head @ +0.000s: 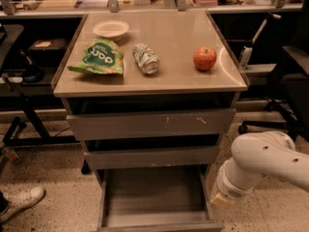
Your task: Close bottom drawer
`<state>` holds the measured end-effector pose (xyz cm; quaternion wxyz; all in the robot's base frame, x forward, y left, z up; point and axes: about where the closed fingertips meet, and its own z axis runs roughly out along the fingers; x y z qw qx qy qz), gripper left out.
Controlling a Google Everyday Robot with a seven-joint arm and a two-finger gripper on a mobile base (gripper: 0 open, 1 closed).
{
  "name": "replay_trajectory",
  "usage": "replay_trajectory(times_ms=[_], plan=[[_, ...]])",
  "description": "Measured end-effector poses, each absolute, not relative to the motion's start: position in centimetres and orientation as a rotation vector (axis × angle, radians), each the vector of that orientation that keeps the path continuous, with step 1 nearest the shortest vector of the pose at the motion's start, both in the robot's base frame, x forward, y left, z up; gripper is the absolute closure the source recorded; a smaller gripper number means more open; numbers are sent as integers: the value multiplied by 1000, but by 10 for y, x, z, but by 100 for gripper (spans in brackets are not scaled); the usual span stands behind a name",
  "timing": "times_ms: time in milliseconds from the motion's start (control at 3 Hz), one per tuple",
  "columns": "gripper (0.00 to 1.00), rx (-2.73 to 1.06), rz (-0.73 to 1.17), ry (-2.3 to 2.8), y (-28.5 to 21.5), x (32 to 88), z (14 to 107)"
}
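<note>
The bottom drawer [154, 197] sticks straight out toward me, front edge running crosswise. The pincer [220, 199] hangs beside its right wall; I cannot tell its grip.

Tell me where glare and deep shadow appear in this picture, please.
In the camera view, a pale glare lies on the cabinet top right of the apple. In the same view, the gaps above the top drawer front and the middle drawer front are deeply shadowed, and the open bottom drawer is dim but visible. The gripper, lower right beside that drawer, sits shaded under the bright arm.
</note>
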<state>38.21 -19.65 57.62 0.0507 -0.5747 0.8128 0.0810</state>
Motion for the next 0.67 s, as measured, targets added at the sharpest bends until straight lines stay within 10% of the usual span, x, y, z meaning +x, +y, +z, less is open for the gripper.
replay_trajectory(times_ms=[667], plan=[[100, -1733, 310, 2487, -195, 375, 559]])
